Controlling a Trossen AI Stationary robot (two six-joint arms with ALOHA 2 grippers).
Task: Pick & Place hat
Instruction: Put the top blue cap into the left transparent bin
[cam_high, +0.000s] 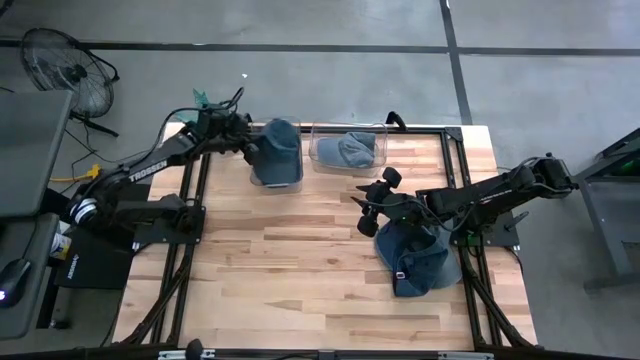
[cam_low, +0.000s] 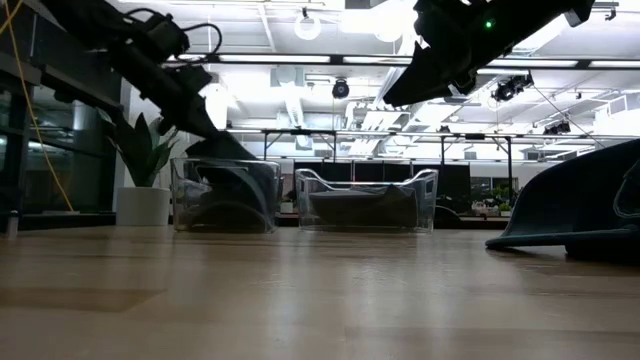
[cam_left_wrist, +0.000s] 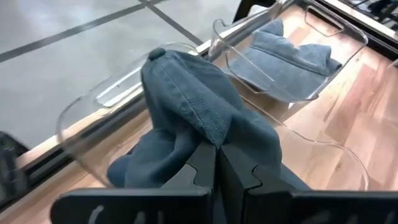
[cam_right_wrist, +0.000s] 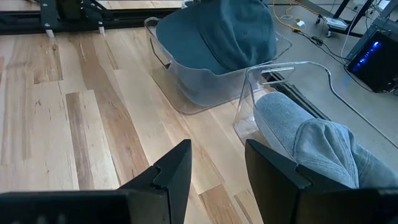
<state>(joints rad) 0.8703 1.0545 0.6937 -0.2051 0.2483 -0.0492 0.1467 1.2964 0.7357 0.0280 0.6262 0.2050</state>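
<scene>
A dark blue fabric cap (cam_high: 277, 152) was pinched by the fully closed left gripper (cam_left_wrist: 217, 163) inside a clear plastic bin (cam_high: 262, 178) at the wooden table's (cam_high: 300, 270) far edge. A lighter blue cap (cam_high: 352, 150) lay in the neighbouring clear bin (cam_high: 322, 158). The right gripper (cam_right_wrist: 214, 163) was held part open and empty above the table, near a third blue cap (cam_high: 415, 258).

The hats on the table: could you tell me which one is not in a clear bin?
The dark blue hat on the bare wood beneath the right gripper; the other two hats sit in clear bins at the far edge.
</scene>
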